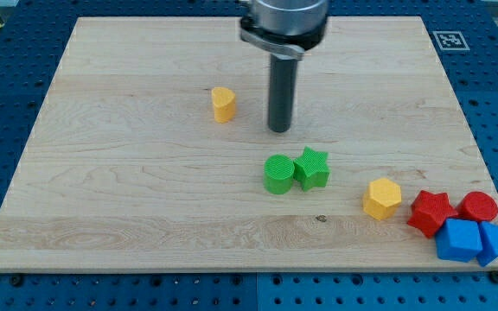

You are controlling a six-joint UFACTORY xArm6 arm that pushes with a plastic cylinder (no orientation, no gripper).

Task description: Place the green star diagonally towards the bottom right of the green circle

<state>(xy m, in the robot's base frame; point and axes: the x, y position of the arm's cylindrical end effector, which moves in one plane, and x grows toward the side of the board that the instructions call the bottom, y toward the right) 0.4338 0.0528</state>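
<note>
The green star [313,168] lies near the board's middle, touching the right side of the green circle [278,174]. The two sit almost level, the star a touch higher in the view. My tip [280,130] rests on the board just above the green circle, apart from both green blocks by a small gap. The rod rises straight from it to the arm's metal flange at the view's top.
A yellow block [223,104] stands left of my tip. A yellow hexagon [381,199] lies right of the star. A red star [430,212], a red circle [478,207] and two blue blocks [459,239] [495,241] cluster at the bottom right corner of the wooden board [128,190].
</note>
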